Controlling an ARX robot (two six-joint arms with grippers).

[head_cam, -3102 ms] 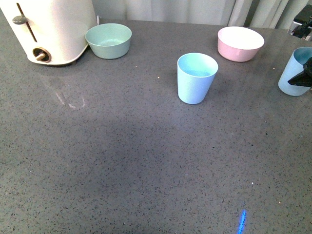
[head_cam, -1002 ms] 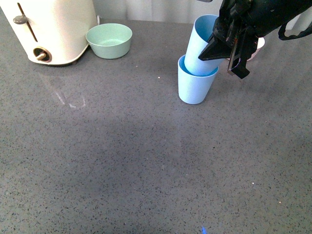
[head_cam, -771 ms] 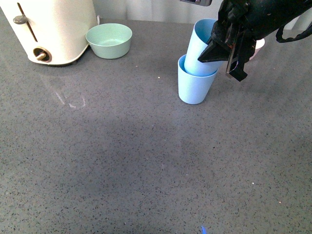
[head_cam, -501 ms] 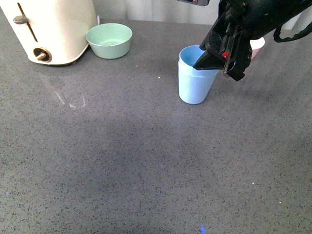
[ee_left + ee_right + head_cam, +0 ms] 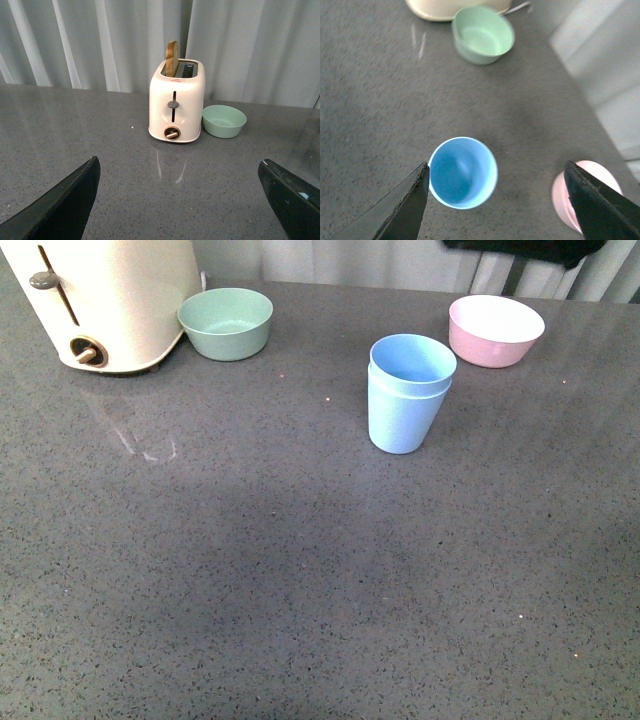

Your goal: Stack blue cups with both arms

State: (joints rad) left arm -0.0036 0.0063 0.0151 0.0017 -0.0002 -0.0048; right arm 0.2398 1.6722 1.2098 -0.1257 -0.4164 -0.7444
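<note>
The two blue cups (image 5: 408, 392) stand upright at the middle of the grey countertop, one nested inside the other with its rim a little above the outer rim. From the right wrist view I look straight down into the blue cups (image 5: 463, 172). My right gripper (image 5: 497, 200) hangs open well above them, touching nothing. A dark part of the right arm (image 5: 520, 250) shows at the top edge of the front view. My left gripper (image 5: 185, 200) is open over bare counter, far from the cups.
A cream toaster (image 5: 100, 300) (image 5: 176, 102) with a slice of bread in it stands at the back left. Beside it sits a mint-green bowl (image 5: 225, 322) (image 5: 483, 34) (image 5: 224, 120). A pink bowl (image 5: 495, 330) (image 5: 572, 200) sits behind and right of the cups. Grey curtains hang behind the counter.
The right gripper brought the second cup over and lowered it into the standing cup, then let go and rose up out of the front view. The nested cups stay put.
</note>
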